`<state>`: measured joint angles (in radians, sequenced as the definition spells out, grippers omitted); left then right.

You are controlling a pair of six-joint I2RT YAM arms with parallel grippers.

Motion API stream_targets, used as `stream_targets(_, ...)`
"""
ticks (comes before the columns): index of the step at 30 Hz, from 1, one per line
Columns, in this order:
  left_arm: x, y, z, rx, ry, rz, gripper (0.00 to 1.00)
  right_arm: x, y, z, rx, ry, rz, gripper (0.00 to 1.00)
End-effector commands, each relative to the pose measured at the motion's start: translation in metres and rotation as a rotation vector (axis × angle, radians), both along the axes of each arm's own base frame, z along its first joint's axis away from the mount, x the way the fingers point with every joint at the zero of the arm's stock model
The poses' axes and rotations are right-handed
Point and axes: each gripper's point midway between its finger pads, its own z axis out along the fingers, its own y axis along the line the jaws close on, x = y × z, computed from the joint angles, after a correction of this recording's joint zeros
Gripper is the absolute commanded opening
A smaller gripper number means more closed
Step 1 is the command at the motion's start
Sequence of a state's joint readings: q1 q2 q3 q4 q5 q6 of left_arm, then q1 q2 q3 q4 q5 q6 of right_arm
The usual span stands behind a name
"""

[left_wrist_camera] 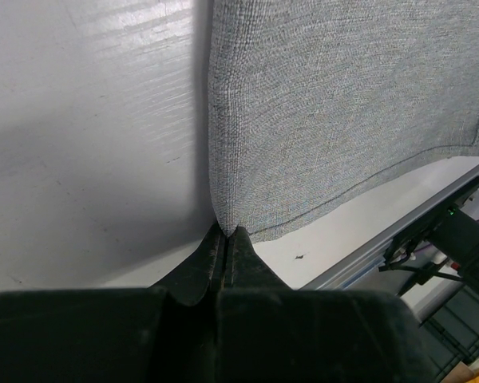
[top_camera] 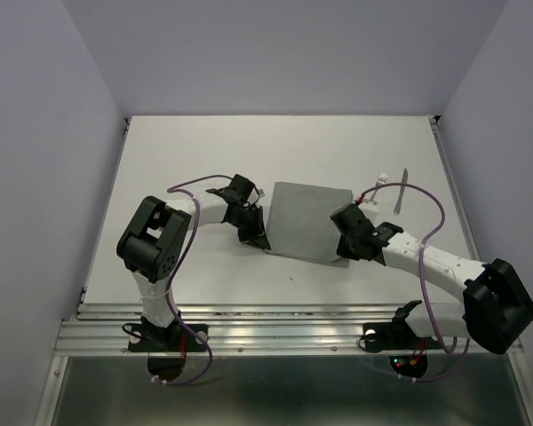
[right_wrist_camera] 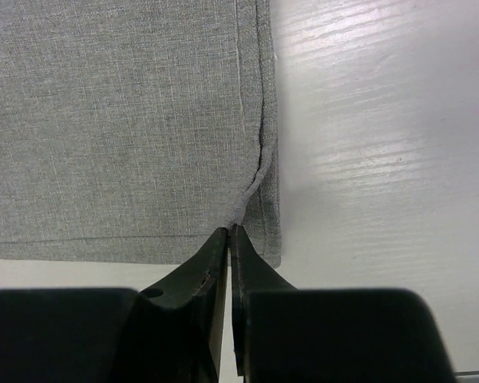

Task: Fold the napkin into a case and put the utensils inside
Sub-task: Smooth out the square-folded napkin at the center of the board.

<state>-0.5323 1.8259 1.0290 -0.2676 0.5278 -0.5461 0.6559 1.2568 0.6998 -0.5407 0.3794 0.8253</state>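
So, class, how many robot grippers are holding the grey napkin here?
2. The left gripper is shut on the napkin at its near left corner; the right gripper pinches the edge by its near right corner. None looks hidden.

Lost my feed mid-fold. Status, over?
Both shut: left gripper on napkin near-left corner, right gripper on near-right corner. Two utensils visible far right, clear of the cloth. Nothing in the way.
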Motion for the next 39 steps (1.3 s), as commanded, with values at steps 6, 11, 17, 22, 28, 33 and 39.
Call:
stream_targets(6,-0.004,0.005,-0.001,0.004,-0.004,-0.012,0.0,0.008,-0.009,0.02,-0.03,-0.07,-0.054,0.09)
stream_targets(11,-0.005,0.004,-0.002,0.002,0.002,-0.014,0.0,0.017,-0.005,0.039,-0.004,-0.119,-0.045,0.11)
stream_targets(17,-0.004,0.005,-0.001,0.005,-0.002,-0.014,0.0,0.018,0.002,0.032,-0.007,-0.086,-0.021,0.4)
stream_targets(22,-0.003,0.004,-0.001,0.004,-0.001,-0.014,0.0,0.015,-0.002,0.024,-0.018,-0.077,-0.033,0.39)
stream_targets(28,-0.006,0.005,-0.004,0.008,0.008,-0.016,0.0,0.011,0.003,0.003,-0.015,-0.028,-0.007,0.03)
stream_targets(33,-0.006,0.006,0.0,0.005,0.0,-0.01,0.0,0.0,0.004,-0.027,-0.027,0.047,0.009,0.02)
stream_targets(39,-0.018,0.01,0.006,-0.01,0.007,0.011,0.0,0.003,0.011,-0.037,-0.044,0.084,0.049,0.01)
